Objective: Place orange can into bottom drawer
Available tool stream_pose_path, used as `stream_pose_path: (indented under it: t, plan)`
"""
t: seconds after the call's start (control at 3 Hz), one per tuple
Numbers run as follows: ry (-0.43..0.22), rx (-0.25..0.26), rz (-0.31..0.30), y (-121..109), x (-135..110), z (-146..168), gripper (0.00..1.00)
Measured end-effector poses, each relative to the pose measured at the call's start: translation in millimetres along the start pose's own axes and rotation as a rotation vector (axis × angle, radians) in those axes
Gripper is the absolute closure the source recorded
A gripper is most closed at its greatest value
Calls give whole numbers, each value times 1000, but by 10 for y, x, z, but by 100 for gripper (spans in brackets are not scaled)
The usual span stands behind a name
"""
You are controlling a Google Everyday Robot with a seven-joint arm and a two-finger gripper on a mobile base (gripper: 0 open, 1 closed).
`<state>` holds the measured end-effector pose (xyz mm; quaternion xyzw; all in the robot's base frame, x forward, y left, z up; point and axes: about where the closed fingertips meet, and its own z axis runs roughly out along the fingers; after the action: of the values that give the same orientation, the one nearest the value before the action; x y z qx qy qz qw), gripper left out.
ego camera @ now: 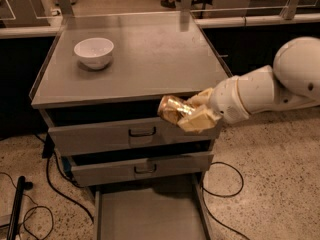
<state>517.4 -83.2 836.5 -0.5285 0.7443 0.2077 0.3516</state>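
golden-orange metal is seen on the orange can (170, 109), which is carried on its side in the gripper (186, 115), just in front of the front edge of the cabinet top (150, 59) and level with the upper drawer (100, 136). the can is held in the air, well above the bottom drawer (147, 216). the cream fingers (196, 120) are clamped on the can's right part, so that end is hidden. no print on the can's side can be read.

the bottom drawer is pulled out, with its grey floor bare. its front end is cut off by the lower edge of the view. the middle drawer (142, 166) is set between it and the upper one, and each of the two is fitted with a dark handle. a white bowl (94, 51) is placed at the back left of the cabinet top, well apart from the can. the white arm (265, 89) is cut off at the right edge. dark cables (222, 194) are laid on the speckled floor (270, 184) and are partly hidden behind the cabinet.
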Motion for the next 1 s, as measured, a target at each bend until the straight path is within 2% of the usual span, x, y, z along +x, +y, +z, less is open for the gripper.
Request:
stream_pose_path:
  t: [0.33,0.67,1.0]
  plan:
    - [-4,-44,61,87,269,305,100]
    - [-15,-80,139,245,697,672,100]
    - [8,-108,149,436,1096,1051,100]
